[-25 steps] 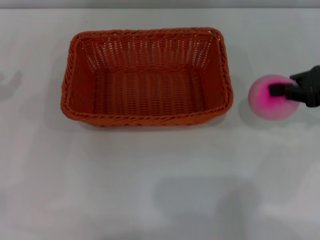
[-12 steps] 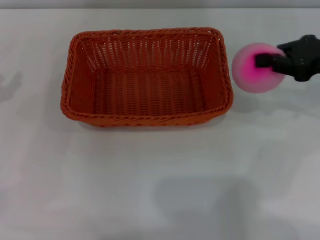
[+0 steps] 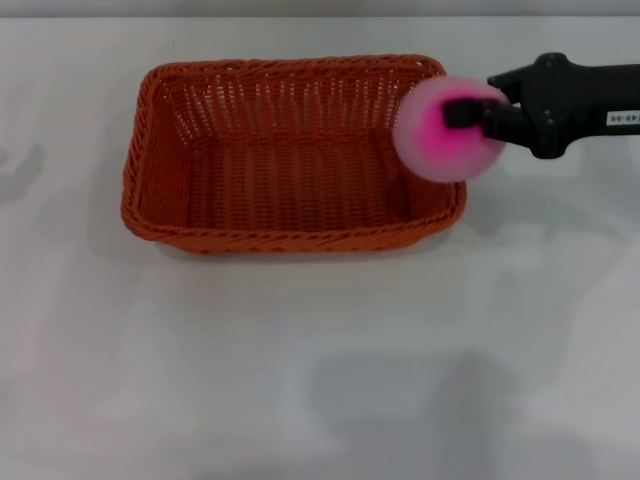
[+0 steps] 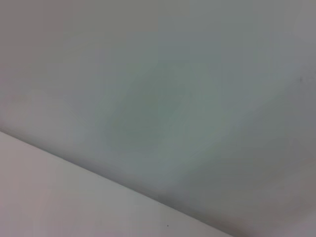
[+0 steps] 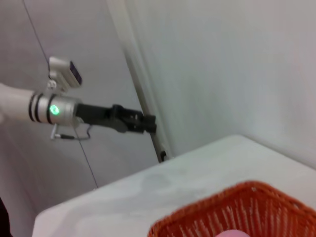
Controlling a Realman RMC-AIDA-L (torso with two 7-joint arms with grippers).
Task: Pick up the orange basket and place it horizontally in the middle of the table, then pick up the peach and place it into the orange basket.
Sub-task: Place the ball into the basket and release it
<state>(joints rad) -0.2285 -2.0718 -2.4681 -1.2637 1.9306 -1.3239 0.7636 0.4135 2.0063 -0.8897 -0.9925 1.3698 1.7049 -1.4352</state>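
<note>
So the right tool [image 3: 462,113] is clamped on the peach [image 3: 440,135], holding it over the orange basket's [image 3: 290,150] right rim, probably just short of the open middle lying left along its long axis.

We see the white table [image 3: 300,350], smooth and plain, and the only thing that sits right on it is the big orange basket [image 3: 290,160], which lies flat with its long side going across, near the middle and a bit toward the far edge.
</note>
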